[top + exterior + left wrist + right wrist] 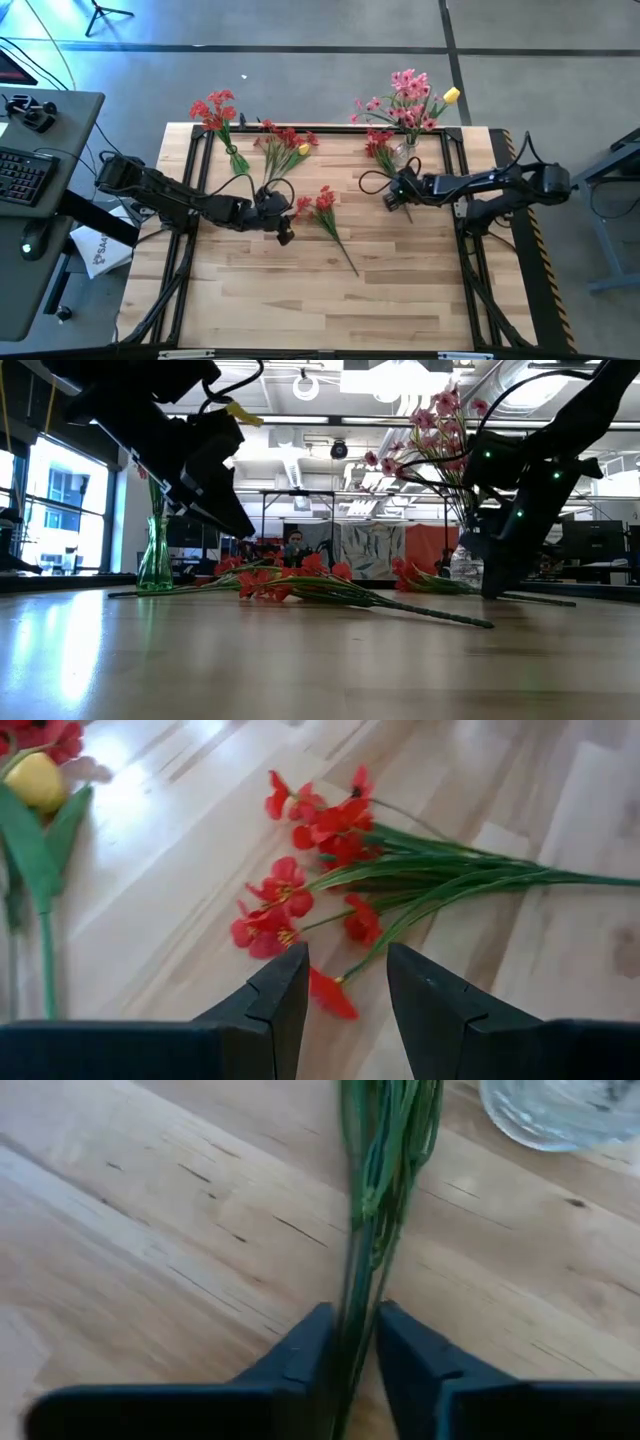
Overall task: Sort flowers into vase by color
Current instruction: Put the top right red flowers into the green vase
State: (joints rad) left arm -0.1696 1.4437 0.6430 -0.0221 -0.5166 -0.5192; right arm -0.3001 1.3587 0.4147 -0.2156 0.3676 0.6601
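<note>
Left gripper: fingers apart, empty, red flower spray just ahead | Right gripper: fingers closing around green stems, glass vase beyond.

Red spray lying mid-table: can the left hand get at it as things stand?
Probably yes. The left hand hangs open just above the red spray, its blossoms showing between the fingers, with another bouquet lying to one side. The right hand is off by the clear vase, closing on another stem bundle.
</note>
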